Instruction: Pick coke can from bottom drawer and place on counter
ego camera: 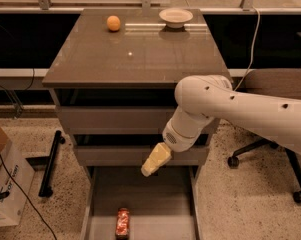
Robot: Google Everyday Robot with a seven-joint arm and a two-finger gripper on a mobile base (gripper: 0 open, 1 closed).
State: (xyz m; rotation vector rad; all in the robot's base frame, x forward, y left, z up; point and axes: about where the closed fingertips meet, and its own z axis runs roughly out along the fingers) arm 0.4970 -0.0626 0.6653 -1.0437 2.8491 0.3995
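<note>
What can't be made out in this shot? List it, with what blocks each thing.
- Bottom drawer: its front end is cut off by the lower edge of the camera view.
- Upper drawers: their right parts are hidden behind the arm, whose gripper hangs over the open drawer, up and right of the coke can.
- Chair: mostly hidden by the arm, and cut off by the right edge.

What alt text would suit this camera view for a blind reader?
A white robot arm reaches down in front of a cabinet, its pincer hanging above the open bottom drawer, where a red coke can sits. On the counter are an orange ball and a bowl.
</note>
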